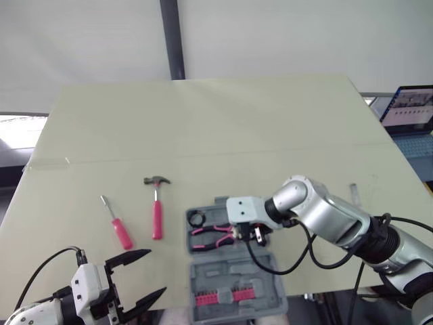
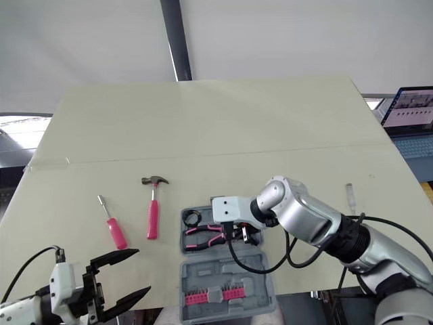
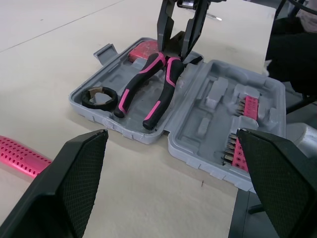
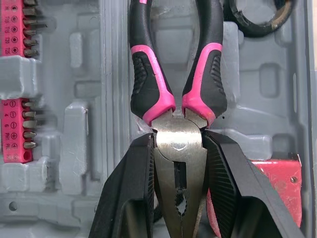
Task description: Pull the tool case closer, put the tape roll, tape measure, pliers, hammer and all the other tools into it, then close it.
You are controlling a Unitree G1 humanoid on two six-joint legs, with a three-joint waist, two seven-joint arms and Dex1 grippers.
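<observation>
Evidently right fingers [image 4: 131, 188] clamped pliers [image 4: 177, 131] by bare steel head, pliers lying in tool case [image 1: 230, 281] near tape roll [image 3: 101, 96]. Steel judged heavy, stiff, slippery; rubber handles offered surer hold. Left fingers [image 1: 128, 258] spread, empty.

The grey tool case [image 3: 198, 130] is lying open on the table [image 3: 59, 29]. In one half of the case, the pliers [image 3: 148, 84] are resting with the black tape roll [image 3: 100, 97] just beside their handles. The red tape measure [image 3: 141, 49] is sitting at their head end, where the right gripper [image 3: 176, 51] is gripping the pliers' head. The case's other half is holding a pink bit strip [image 3: 242, 129]. Beside the case a pink handle [image 3: 22, 156] is lying, and before it the left gripper [image 3: 172, 136] is standing wide apart.
</observation>
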